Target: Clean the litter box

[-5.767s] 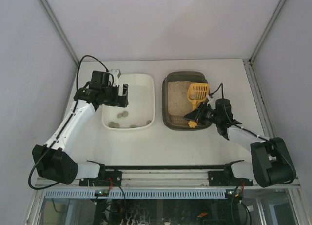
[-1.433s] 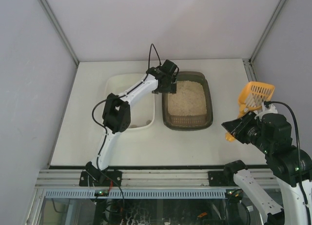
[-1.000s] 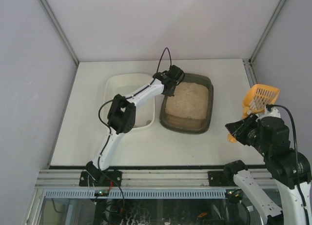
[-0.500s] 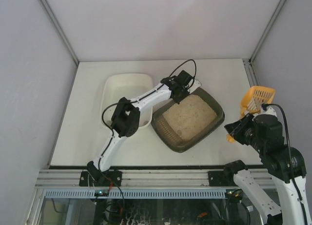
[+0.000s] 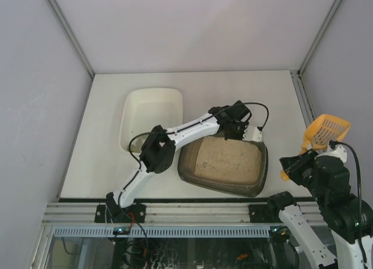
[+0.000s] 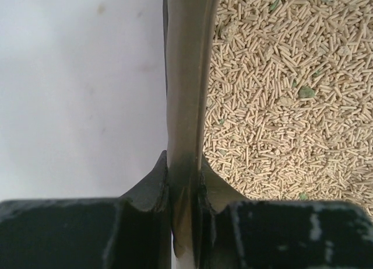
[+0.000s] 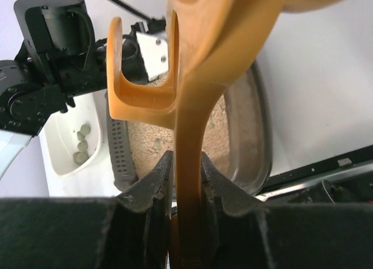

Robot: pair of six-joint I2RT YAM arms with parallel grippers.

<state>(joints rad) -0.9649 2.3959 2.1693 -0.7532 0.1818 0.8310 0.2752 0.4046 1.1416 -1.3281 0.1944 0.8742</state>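
- Litter box [image 5: 185,164]: near-centre of table [image 5: 105,135], sitting skewed, beige litter [image 6: 280,105] inside.
- L gripper [image 5: 240,126]: at box's 12 o'clock edge. Jaws clamped on the rim, one finger inside, one outside (wrist cam).
- R gripper [image 5: 293,168]: approx 3 o'clock of box. Jaws closed on handle of yellow scoop [image 5: 324,130], scoop head pointing to 1 o'clock.
- White tub [image 5: 152,93]: at box's 10 o'clock, a few small lumps [image 7: 81,145] in it.

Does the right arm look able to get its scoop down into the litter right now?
Probably yes. The litter box lies near the right gripper, which holds the scoop raised clear. The litter is open from above, and the left gripper only clamps the far rim.
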